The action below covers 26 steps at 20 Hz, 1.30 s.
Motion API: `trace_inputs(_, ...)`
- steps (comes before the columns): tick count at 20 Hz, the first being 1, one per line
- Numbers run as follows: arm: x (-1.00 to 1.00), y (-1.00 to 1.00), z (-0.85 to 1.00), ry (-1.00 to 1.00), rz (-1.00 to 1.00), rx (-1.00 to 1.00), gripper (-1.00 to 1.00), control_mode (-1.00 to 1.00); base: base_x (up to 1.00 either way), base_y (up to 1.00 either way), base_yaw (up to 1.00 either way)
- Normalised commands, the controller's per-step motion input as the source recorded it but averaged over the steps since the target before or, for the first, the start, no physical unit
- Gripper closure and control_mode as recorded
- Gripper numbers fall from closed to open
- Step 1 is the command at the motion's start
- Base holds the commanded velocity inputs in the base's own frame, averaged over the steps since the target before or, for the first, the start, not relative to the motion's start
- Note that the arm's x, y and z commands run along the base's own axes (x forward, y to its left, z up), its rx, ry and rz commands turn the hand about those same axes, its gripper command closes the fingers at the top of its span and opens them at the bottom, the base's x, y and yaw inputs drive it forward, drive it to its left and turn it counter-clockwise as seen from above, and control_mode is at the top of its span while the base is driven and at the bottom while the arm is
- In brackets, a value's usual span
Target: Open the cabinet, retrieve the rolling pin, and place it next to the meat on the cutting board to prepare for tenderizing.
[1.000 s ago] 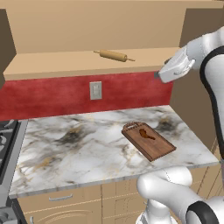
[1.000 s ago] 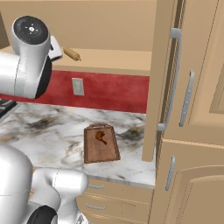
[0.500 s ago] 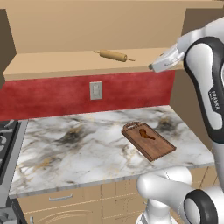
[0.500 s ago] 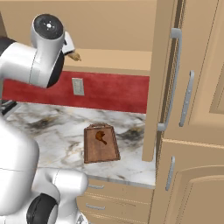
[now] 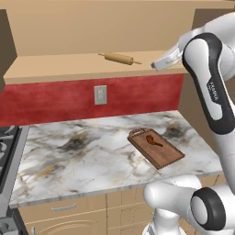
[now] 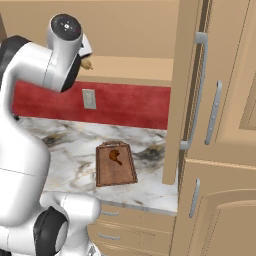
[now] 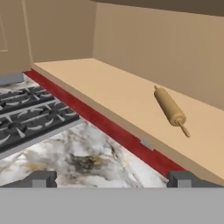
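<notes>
We see the cabinet (image 5: 92, 69) open, the pin (image 5: 118, 58) lying on its shelf; the meat (image 5: 155, 142) sits mid-board (image 5: 167, 158) near the counter's right end.

cabinet (image 5: 92, 27) open | shelf (image 7: 131, 100) bare around rolling pin (image 7: 169, 106)

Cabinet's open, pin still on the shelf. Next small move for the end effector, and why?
Probably advance the end effector along the shelf toward the rolling pin. Its jaws stand open with nothing between them, and in the hand view the pin lies ahead and to the right, untouched on the cabinet floor. The meat already sits on the cutting board.
</notes>
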Motion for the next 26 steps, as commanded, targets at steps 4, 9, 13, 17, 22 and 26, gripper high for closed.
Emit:
trace_inputs(4, 0.17, -0.05, 0.00, 0.00, 0.00, 0.00, -1.00, -1.00, 0.00, 0.00, 0.00)
trace_inputs(9, 0.20, 0.00, 0.00, 0.00, 0.00, 0.00, -1.00, -1.00, 0.00, 0.00, 0.00)
trace_inputs(13, 0.25, 0.00, 0.00, 0.00, 0.00, 0.00, -1.00, -1.00, 0.00, 0.00, 0.00)
trace_inputs(17, 0.26, 0.03, 0.00, 0.02, 0.00, 0.00, -1.00, -1.00, 0.00, 0.00, 0.00)
trace_inputs(22, 0.27, 0.02, 0.00, 0.03, 0.00, 0.00, -1.00, -1.00, 0.00, 0.00, 0.00)
trace_inputs(26, 0.20, 0.02, -0.04, 0.01, 0.00, 0.00, -1.00, -1.00, 0.00, 0.00, 0.00)
